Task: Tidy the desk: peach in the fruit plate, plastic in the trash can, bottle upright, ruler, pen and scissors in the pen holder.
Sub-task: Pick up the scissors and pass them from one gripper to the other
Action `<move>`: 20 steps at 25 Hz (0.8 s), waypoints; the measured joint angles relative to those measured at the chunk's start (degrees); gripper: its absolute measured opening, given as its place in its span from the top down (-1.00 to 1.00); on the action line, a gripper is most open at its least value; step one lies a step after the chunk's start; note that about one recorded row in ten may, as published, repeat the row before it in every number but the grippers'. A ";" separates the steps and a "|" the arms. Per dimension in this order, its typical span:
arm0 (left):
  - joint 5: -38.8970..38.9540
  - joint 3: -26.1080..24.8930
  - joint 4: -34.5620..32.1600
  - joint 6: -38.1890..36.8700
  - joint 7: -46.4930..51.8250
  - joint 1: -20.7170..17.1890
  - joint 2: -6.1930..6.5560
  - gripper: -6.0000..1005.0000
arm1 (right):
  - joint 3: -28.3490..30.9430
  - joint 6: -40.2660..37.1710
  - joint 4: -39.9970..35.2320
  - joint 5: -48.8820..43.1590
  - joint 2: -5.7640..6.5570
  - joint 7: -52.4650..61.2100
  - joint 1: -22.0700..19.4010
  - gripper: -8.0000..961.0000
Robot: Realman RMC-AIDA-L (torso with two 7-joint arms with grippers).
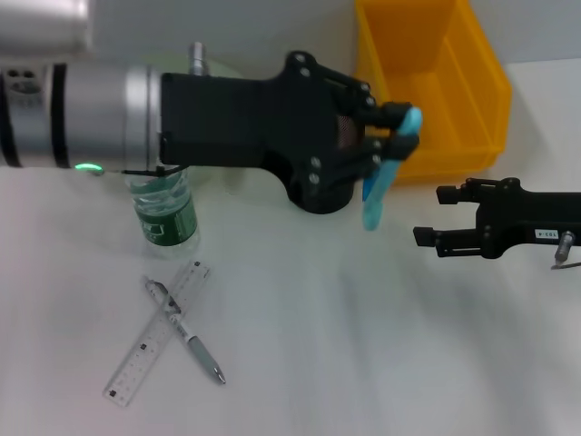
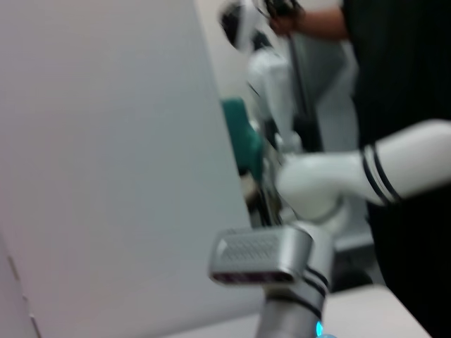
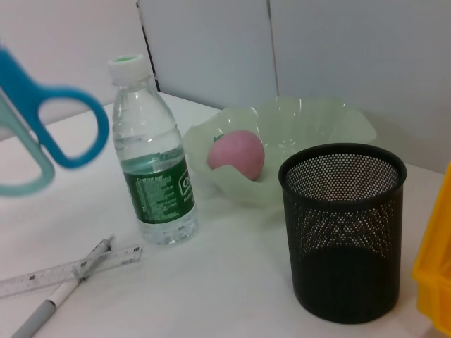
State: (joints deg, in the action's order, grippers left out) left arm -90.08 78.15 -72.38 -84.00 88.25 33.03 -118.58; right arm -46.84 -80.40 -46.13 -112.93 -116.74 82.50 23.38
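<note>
My left gripper (image 1: 399,138) hangs above the table beside the yellow bin, shut on the blue scissors (image 1: 377,195), which hang with their handles down; their handles (image 3: 103,130) show in the right wrist view. My right gripper (image 1: 437,216) stands open and empty to the right. The bottle (image 1: 165,216) stands upright, partly under the left arm. The ruler (image 1: 156,334) and pen (image 1: 189,338) lie crossed in front of it. The pink peach (image 3: 236,153) rests in the pale green fruit plate (image 3: 324,116). Beside the plate stands the black mesh pen holder (image 3: 343,225). The plastic is out of view.
A yellow bin (image 1: 436,73) stands at the back right, close behind the left gripper. The left arm (image 1: 100,113) spans the back left of the table and hides what lies under it. The left wrist view shows a wall, a robot arm, a person and the room beyond.
</note>
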 joint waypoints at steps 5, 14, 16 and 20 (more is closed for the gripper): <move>7.80 0.69 0.67 3.58 1.72 -4.29 -0.32 0.61 | -0.25 -0.05 -0.22 -0.02 -0.11 -0.52 0.31 -0.69; 31.01 3.51 12.02 6.77 0.71 -9.65 -0.37 0.61 | -0.18 -2.20 -0.73 0.26 -0.23 -1.52 0.67 -0.69; 33.03 4.04 13.76 7.00 0.90 -10.09 -0.37 0.61 | -0.13 -2.64 -1.09 0.38 -0.36 -1.93 0.70 -0.69; 38.08 6.86 15.82 9.41 0.95 -11.77 -0.38 0.61 | -0.27 -3.06 -1.61 0.47 -0.70 -3.04 0.69 -0.69</move>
State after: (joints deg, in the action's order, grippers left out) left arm -52.00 85.01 -56.56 -74.59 89.21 21.26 -118.96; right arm -47.11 -83.46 -47.74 -112.46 -117.44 79.46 24.08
